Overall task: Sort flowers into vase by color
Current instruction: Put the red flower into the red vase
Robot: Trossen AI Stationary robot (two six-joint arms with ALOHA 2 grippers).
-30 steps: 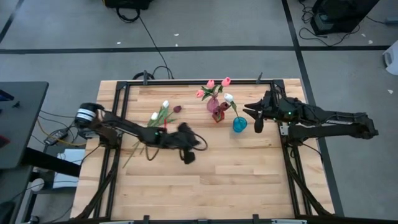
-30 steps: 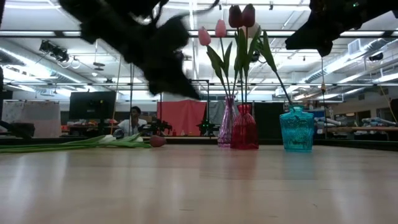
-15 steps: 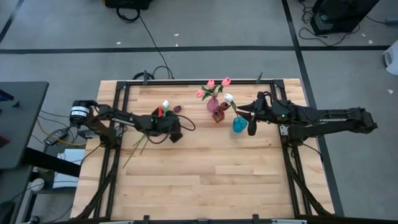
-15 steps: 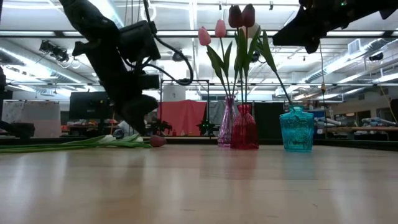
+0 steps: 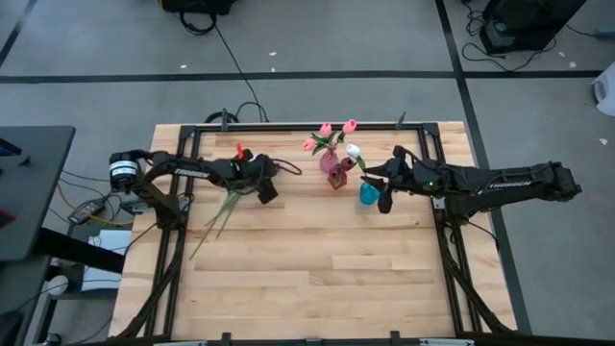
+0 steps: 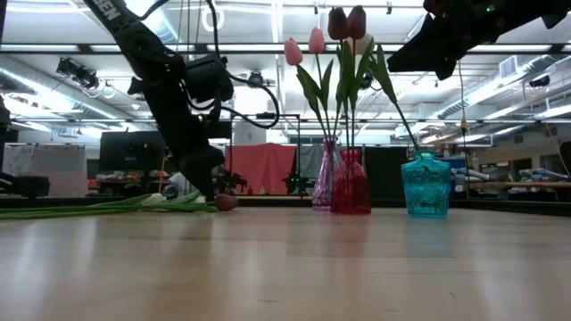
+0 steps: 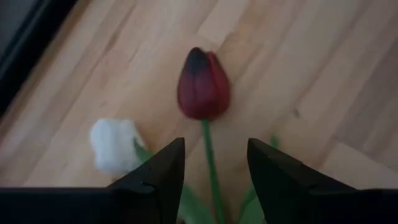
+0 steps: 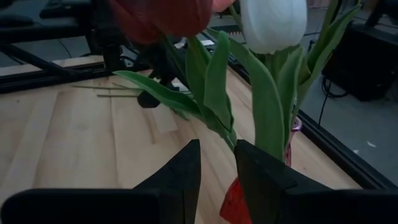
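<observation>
The left pincer (image 7: 210, 180) has swung back across the worktop (image 5: 317, 259) and spread its jaws, now poised low, straddling the stem of a dark red tulip (image 7: 203, 84) lying flat beside a white one (image 7: 114, 144); likely the next pick. Farther off, the right pincer (image 5: 384, 192) hovers part-open, seemingly empty, by the vases (image 5: 336, 171).

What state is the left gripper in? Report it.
Open: the left gripper shows a clear gap between its fingers, straddling the dark red tulip stem on the table.

Robotics lab: framed workbench (image 5: 317, 279), ceiling strip lights (image 6: 268, 55), monitors (image 6: 131, 152).
</observation>
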